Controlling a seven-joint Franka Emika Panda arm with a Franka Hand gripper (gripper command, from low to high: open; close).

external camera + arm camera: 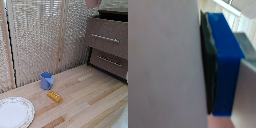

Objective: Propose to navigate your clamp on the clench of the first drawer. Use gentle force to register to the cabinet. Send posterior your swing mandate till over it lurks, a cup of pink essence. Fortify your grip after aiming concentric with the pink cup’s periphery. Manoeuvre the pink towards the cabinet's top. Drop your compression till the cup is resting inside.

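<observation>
No text, label, brand or number can be read anywhere (both views blurry).

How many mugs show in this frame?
2: the blue mug stands on the wooden table; the pink cup is at the top edge above the cabinet, mostly cropped. Others may be hidden.

A blue mug (46, 80) stands near a yellow block (54, 96) and a patterned plate (15, 112) on the wooden table (92, 100).
</observation>
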